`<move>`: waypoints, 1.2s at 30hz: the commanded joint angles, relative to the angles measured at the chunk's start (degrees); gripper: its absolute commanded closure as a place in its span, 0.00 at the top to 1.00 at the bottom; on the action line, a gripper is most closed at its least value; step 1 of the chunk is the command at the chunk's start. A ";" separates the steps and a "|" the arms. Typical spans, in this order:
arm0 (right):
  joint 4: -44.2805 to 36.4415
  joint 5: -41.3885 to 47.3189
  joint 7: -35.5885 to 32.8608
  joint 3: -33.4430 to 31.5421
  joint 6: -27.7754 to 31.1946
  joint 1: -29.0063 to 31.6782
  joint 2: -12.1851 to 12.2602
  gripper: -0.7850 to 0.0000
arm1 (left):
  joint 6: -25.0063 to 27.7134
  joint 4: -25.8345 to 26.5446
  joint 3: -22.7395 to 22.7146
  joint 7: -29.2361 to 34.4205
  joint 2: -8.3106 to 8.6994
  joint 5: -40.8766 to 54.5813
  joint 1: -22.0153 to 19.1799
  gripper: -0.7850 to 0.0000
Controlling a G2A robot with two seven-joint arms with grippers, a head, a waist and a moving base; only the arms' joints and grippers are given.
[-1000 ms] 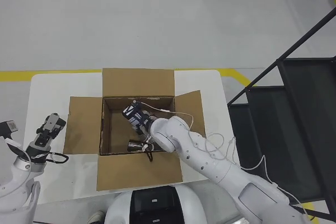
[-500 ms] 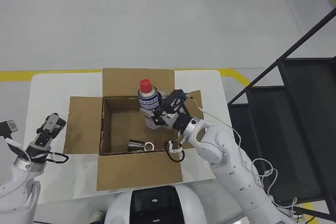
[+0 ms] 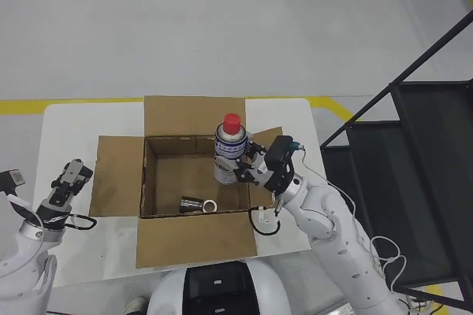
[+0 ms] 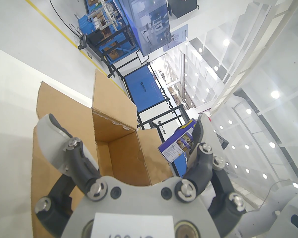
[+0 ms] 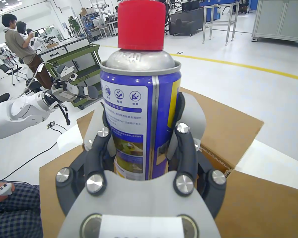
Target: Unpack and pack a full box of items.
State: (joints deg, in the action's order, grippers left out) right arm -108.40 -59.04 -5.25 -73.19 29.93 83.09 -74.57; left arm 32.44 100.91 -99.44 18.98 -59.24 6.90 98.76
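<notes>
Black stairs beside white table

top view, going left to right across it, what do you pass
left gripper → open flap of the cardboard box → small metal cup lying on its side inside the box → red-capped spray can held up over the box → black metal stairs

Glossy white jointed arms, thin black cables, right pincer grey-plated, silver screws, black linkages, white fingers.
</notes>
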 commanded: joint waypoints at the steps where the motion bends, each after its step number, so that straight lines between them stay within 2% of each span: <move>1: 0.00 0.00 0.00 0.00 0.00 0.00 0.00 0.00 | 0.00 0.00 0.00 0.00 0.00 0.00 0.00 1.00; 5: 0.00 0.00 0.00 0.00 0.00 0.00 0.00 0.00 | 0.00 0.00 0.00 0.00 0.00 0.00 0.00 1.00; 8: -0.23 1.39 1.64 -2.15 -2.17 -0.50 0.05 0.00 | 0.00 0.00 0.00 0.00 0.00 0.00 0.00 1.00; 14: 3.01 7.24 9.97 -14.91 -3.27 -0.49 0.90 0.00 | 0.00 0.00 0.00 0.00 0.00 0.00 0.00 1.00; 19: 11.63 8.64 17.94 -20.88 -4.26 -0.78 1.18 0.00 | 0.00 0.00 0.00 0.00 0.00 0.00 0.00 1.00; 23: 20.23 3.19 25.56 -21.35 -5.70 -2.00 1.18 0.00 | 0.00 0.00 0.00 0.00 0.00 0.00 0.00 1.00; 27: 30.52 -3.48 33.83 -19.11 -8.53 -3.96 0.89 0.00 | 0.00 0.00 0.00 0.00 0.00 0.00 0.00 1.00; 32: 42.25 -5.38 42.28 -16.20 -11.36 -6.91 0.18 0.00 | 0.00 0.00 0.00 0.00 0.00 0.00 0.00 1.00; 36: 49.32 -5.72 45.74 -14.79 -12.24 -8.98 -0.22 0.00 | 0.00 0.00 0.00 0.00 0.00 0.00 0.00 1.00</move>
State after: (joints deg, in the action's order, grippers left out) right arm -60.82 -65.12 39.99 -88.21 17.77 74.64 -74.70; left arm 32.44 100.91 -99.44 18.98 -59.24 6.90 98.76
